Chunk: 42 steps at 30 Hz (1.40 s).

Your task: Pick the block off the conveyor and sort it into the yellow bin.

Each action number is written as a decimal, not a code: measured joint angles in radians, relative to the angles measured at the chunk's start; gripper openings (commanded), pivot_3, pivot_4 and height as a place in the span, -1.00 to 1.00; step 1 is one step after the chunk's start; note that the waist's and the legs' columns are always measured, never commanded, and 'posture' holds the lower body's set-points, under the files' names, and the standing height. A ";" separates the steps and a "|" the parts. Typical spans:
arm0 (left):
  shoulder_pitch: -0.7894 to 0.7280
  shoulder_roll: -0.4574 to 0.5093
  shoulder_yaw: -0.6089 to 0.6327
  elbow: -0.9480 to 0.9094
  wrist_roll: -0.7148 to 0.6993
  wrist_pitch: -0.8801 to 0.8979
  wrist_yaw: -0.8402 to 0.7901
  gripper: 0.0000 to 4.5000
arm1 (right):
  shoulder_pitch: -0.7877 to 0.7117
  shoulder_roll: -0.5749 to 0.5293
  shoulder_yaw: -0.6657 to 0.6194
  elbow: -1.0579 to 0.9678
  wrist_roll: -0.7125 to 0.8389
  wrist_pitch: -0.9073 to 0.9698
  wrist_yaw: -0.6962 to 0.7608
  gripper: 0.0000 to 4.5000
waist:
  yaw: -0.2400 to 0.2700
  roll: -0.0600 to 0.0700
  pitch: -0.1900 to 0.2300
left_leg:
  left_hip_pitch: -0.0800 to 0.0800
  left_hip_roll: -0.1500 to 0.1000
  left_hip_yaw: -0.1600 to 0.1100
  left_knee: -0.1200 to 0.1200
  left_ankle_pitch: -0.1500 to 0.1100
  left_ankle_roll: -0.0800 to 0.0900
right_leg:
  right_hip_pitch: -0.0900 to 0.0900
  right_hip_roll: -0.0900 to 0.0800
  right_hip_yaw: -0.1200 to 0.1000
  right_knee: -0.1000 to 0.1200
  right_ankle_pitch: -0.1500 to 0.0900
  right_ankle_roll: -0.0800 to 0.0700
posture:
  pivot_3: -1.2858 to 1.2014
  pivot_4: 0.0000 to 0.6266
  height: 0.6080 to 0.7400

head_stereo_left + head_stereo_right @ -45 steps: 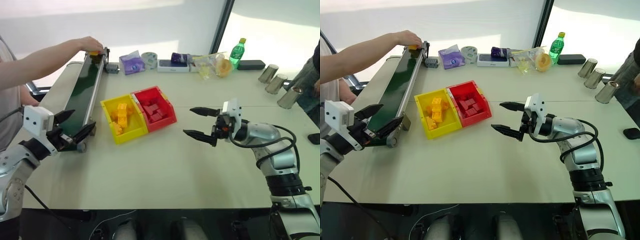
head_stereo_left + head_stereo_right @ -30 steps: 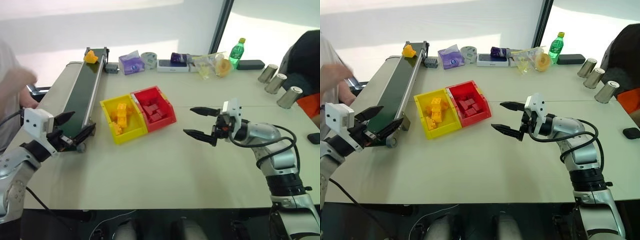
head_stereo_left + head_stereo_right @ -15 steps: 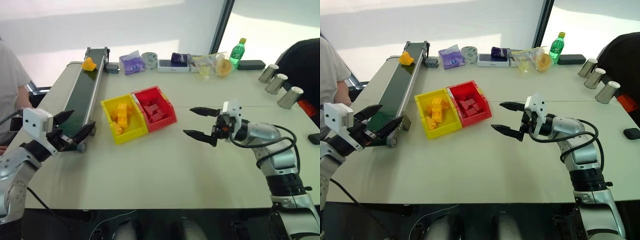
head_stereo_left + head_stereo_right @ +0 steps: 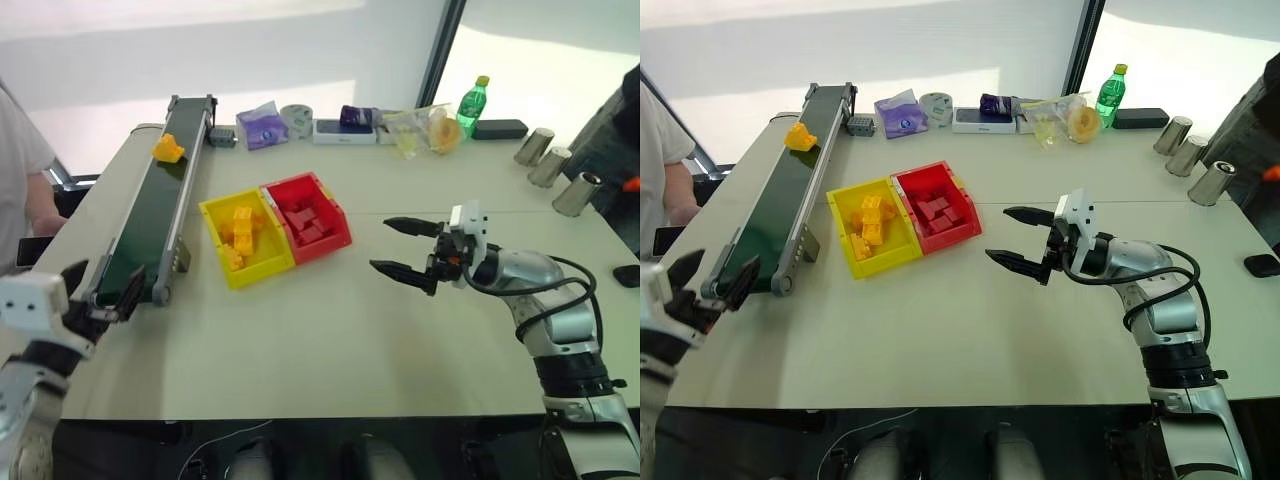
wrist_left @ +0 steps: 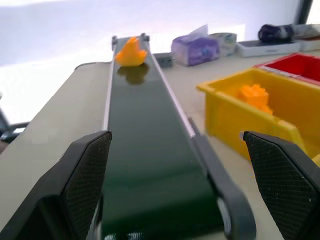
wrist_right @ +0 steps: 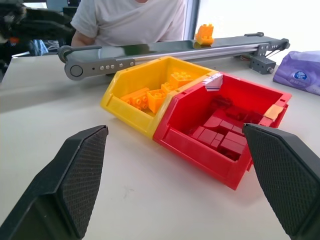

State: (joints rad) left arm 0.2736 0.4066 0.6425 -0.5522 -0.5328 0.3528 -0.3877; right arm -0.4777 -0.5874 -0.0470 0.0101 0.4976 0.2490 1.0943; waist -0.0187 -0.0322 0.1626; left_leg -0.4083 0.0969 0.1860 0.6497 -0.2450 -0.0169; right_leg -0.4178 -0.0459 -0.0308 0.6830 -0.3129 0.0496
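Observation:
The yellow-orange block rides on the dark green belt of the conveyor, in its far part. It also shows as the block up the belt in the left wrist view. My left gripper hangs open just off the conveyor's near end, in line with the belt and holding nothing. The yellow bin sits right of the conveyor with several yellow blocks inside. My right gripper hovers open and empty over the table, right of the bins and pointing toward them.
A red bin of red blocks touches the yellow bin's right side. A tissue pack, a green bottle and metal cups line the far edge. A person sits left of the conveyor.
The block has travelled down the belt toward me. My left gripper has drawn back and down from the conveyor's end, still open. The person's arm has left the belt. My right arm has stayed put.

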 measured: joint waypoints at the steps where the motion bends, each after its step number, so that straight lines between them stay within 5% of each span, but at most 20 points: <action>1: 0.023 -0.028 0.003 -0.020 -0.001 -0.002 0.021 0.98 | -0.002 0.005 0.001 0.000 -0.001 0.000 0.001 1.00 | 0.003 0.000 0.000 | 0.000 0.000 0.000 0.000 -0.001 0.001 | 0.000 0.000 0.000 0.000 0.000 0.000 | 0.03 -0.52 1.00; 7: 0.098 -0.149 -0.001 -0.081 0.012 -0.039 0.114 0.98 | -0.011 0.019 0.006 0.017 -0.003 -0.008 0.015 1.00 | 0.004 -0.001 0.000 | 0.001 -0.001 -0.002 0.001 -0.002 0.003 | 0.002 0.000 -0.001 0.000 0.000 0.000 | 0.03 -0.52 1.00; 23: 0.005 -0.114 -0.041 -0.070 0.022 -0.053 0.159 0.98 | -0.016 0.019 0.007 0.023 -0.006 -0.013 0.023 1.00 | 0.002 -0.001 0.000 | 0.001 0.000 -0.002 0.001 -0.002 0.003 | 0.003 0.000 -0.001 0.000 0.000 0.000 | 0.03 -0.52 1.00; 34: -0.174 -0.098 -0.107 -0.039 0.075 0.066 0.326 0.98 | -0.020 0.021 0.009 0.024 -0.013 -0.020 0.024 1.00 | 0.004 -0.001 0.000 | 0.001 -0.001 -0.002 0.001 -0.001 0.002 | 0.003 0.001 -0.001 0.000 0.000 0.000 | 0.03 -0.52 1.00; 42: -0.423 -0.226 -0.296 0.004 0.248 0.204 0.600 0.98 | -0.020 0.026 0.010 0.024 -0.013 -0.022 0.021 1.00 | 0.003 -0.001 -0.001 | 0.001 -0.001 -0.002 0.001 0.001 -0.001 | 0.004 0.001 -0.001 -0.001 0.000 0.000 | 0.03 -0.52 1.00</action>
State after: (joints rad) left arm -0.1498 0.1807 0.3460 -0.5482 -0.2850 0.5567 0.2127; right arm -0.4976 -0.5612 -0.0366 0.0339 0.4850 0.2266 1.1156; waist -0.0153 -0.0329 0.1621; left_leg -0.4075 0.0959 0.1837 0.6507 -0.2445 -0.0176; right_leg -0.4142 -0.0446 -0.0317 0.6824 -0.3128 0.0499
